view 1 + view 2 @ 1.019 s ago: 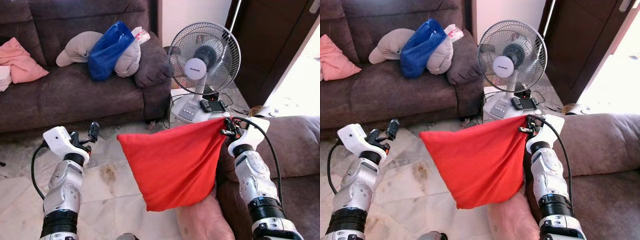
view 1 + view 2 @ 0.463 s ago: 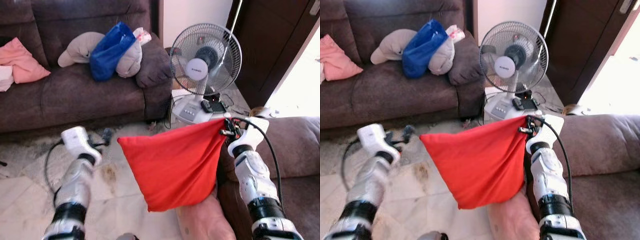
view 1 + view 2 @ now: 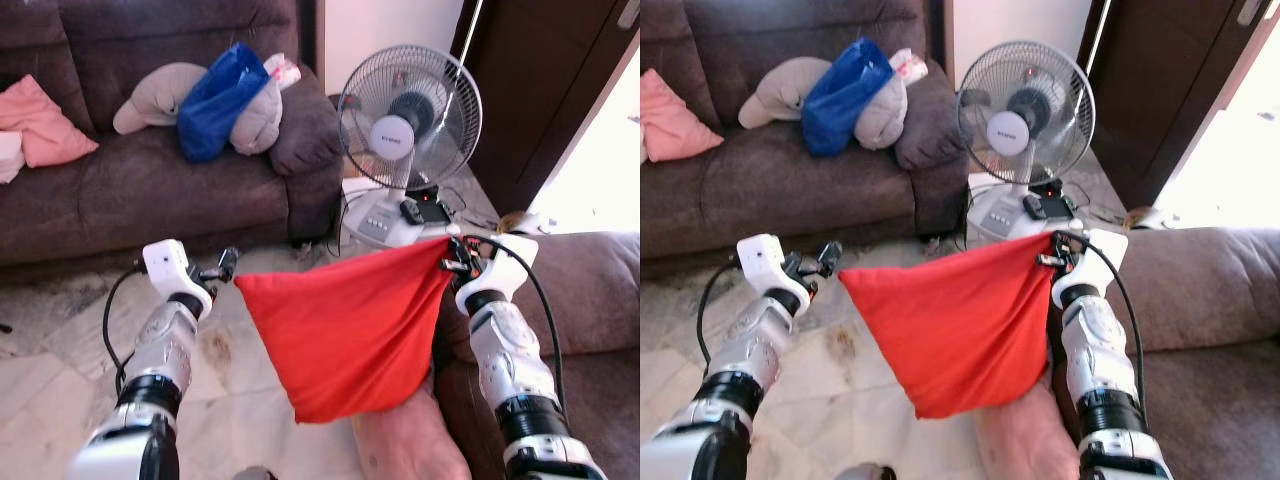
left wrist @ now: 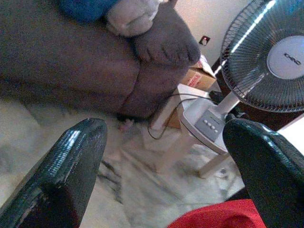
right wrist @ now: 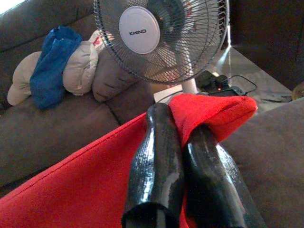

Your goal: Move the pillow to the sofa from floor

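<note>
A red pillow hangs in the air in front of me, held by its upper right corner. My right gripper is shut on that corner; in the right wrist view both black fingers pinch the red fabric. My left gripper is open just left of the pillow's upper left corner, not touching it. In the left wrist view its two fingers stand wide apart with the red pillow edge low between them. The dark brown sofa lies ahead across the floor.
A standing fan on a white base is straight ahead beside the sofa's arm. On the sofa lie a blue and beige bundle and a pink cushion. Another brown sofa is at my right. A dark wooden door stands beyond.
My left arm has swung in and forward, bringing its gripper close to the pillow's upper left corner. The right gripper and pillow have stayed put.
</note>
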`<state>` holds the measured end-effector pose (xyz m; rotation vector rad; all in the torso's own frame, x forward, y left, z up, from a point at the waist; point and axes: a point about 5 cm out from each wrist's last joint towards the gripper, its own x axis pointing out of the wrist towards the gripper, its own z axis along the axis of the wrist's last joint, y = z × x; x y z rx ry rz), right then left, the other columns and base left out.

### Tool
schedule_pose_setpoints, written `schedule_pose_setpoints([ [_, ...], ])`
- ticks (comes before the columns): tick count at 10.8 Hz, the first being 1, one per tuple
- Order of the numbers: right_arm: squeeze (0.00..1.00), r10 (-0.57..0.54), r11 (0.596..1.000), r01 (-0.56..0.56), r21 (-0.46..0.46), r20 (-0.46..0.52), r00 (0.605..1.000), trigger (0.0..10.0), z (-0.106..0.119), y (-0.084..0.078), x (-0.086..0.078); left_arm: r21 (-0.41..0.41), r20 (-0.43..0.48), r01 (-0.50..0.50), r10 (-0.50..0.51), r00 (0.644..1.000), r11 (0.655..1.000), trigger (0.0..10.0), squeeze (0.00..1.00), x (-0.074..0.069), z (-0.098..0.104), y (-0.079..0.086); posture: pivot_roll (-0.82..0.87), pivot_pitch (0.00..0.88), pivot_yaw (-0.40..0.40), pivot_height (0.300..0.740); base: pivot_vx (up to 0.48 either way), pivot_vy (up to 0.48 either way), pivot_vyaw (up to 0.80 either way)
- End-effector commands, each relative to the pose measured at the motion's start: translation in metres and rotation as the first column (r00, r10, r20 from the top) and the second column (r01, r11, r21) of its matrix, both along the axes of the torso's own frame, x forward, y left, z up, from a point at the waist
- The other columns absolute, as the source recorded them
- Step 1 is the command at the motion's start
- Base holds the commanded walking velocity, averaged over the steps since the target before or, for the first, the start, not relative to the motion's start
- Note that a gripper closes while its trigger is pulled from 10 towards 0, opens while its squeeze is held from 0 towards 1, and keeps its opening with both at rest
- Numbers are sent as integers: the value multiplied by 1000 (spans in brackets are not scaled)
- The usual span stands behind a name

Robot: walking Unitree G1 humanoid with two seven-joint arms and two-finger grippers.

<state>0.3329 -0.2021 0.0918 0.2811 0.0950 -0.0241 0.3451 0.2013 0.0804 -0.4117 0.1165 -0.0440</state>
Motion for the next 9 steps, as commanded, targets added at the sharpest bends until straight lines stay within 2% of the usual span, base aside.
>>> schedule_pose_setpoints([
  [1,0,-30,999,31,-13,54,998,10000,14,-9,2,-32,-20,23,-23,1000,999,10000,0,1,-3,-4,39,0,-37,740,0,0,0],
  [2,0,-30,999,31,-14,53,998,10000,14,-10,2,-14,-32,52,-53,998,999,10000,0,2,-5,-12,36,0,-37,740,0,0,0],
  [4,0,-33,999,34,-14,59,998,10000,16,-11,1,-47,-21,89,-90,996,995,10000,0,8,-1,-29,24,0,-37,740,0,0,0],
  [5,0,-38,999,39,-13,60,997,10000,16,-12,1,-9,-45,130,-130,990,991,10000,0,10,-2,-36,22,0,-35,740,0,0,0],
  [7,0,-41,999,41,-10,61,997,10000,16,-12,1,51,-108,172,-166,980,984,10000,0,9,-8,-40,18,0,-32,740,0,0,0],
  [8,0,-36,999,36,-1,65,997,10000,17,-8,1,24,-116,186,-182,976,982,10000,0,8,-10,-40,21,0,-32,740,0,0,0],
  [9,0,-35,999,35,-1,64,997,10000,17,-8,1,38,-132,188,-182,974,981,10000,0,7,-12,-40,23,0,-32,740,0,0,0],
])
